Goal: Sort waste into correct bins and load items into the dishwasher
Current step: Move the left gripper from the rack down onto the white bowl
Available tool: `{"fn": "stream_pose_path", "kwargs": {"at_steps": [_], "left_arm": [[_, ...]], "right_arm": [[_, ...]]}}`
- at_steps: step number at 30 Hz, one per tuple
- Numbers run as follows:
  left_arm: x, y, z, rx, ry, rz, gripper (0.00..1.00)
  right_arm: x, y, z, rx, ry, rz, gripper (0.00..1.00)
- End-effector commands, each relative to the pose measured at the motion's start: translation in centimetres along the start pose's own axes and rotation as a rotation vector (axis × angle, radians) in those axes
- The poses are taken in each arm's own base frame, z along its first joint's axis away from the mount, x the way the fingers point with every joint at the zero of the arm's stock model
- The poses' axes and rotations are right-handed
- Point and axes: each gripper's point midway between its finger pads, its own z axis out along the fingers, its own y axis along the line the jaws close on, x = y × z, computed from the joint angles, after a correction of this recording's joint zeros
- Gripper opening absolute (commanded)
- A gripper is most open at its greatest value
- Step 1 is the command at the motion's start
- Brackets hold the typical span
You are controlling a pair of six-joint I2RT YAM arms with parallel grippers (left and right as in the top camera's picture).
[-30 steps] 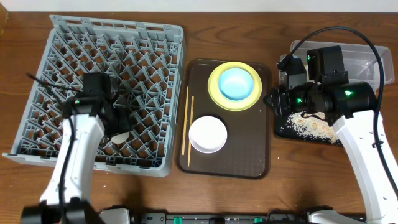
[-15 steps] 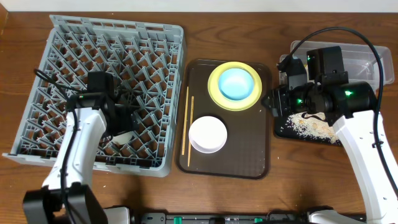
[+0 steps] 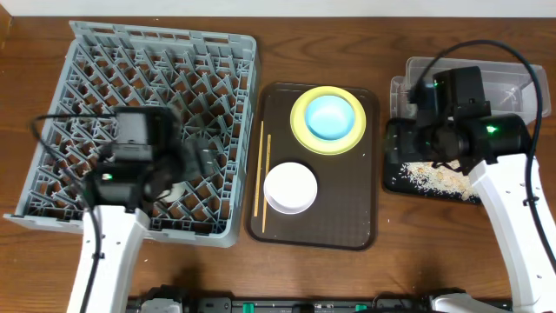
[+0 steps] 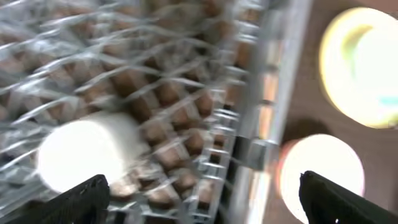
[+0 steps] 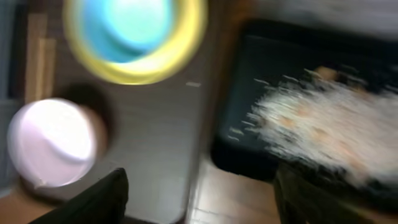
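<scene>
Two grippers stand released above a wooden table [image 3: 408, 261]. The left gripper [image 4: 214, 198] hangs over the near half of the grey dish rack [image 3: 104, 78], its fingers [image 4: 81, 193] spread wide with nothing between them. Under it a white rounded object [image 4: 84, 152] lies among the pegs, too blurred to identify. The right gripper [image 5: 205, 199] is likewise spread and empty, poised over the edge of the black tray [image 3: 400, 184] that faces the middle of the table. Whitish rice crumbs [image 3: 443, 178] lie scattered across that tray's near half. Behind the black tray, touching it or just beside it, sits the clear tub [image 3: 512, 83], partly covered by the right arm [image 3: 508, 200].

Between the two arms lies a dark brown serving tray [image 3: 334, 213]. On its far half a yellow plate [image 3: 298, 122] carries a light blue bowl [image 3: 330, 116]. On its near half sits a white bowl [image 3: 290, 187], apart from the plate. Two wooden chopsticks [image 3: 261, 174] lie side by side along the serving tray's edge nearest the rack. The rack's side wall stands between the left gripper and the serving tray. Both wrist views are blurred. A pale strip runs along the table's far edge.
</scene>
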Motion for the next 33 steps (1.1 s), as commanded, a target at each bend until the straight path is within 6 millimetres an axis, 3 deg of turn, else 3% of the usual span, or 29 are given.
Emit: {"fn": "stream_pose_path", "kwargs": {"at_steps": [1,4,11,15,22,23,28,30,33], "left_arm": [[0.8,-4.8,0.2,0.112,0.020,0.125,0.97],[2.0,-8.7,1.1,0.179,0.041,0.237,0.97],[6.7,-16.1,4.9,0.279,0.146,0.454,0.97],[9.7,-18.1,8.1,0.280,0.231,0.525,0.97],[14.4,-19.2,12.9,0.245,0.358,0.604,0.96],[14.9,-19.2,13.5,0.239,0.373,0.610,0.92],[16.4,-18.6,15.1,0.209,0.425,0.620,0.52],[16.5,-18.5,15.2,0.207,0.428,0.620,0.44],[16.4,-18.7,15.0,0.214,0.423,0.619,0.24]], "right_arm": [[0.0,-4.2,-0.5,0.211,-0.020,0.129,0.82],[0.2,-4.2,-0.5,0.211,-0.011,0.126,0.90],[0.4,-4.2,-0.5,0.209,-0.002,0.126,0.92],[0.5,-4.2,-0.5,0.209,0.001,0.126,0.92],[0.6,-4.2,-0.5,0.210,0.006,0.125,0.94],[0.6,-4.2,-0.5,0.210,0.006,0.126,0.94],[0.6,-4.2,-0.5,0.211,0.007,0.126,0.94],[0.6,-4.2,-0.5,0.211,0.007,0.126,0.95],[0.6,-4.2,-0.5,0.210,0.007,0.126,0.94]]}}
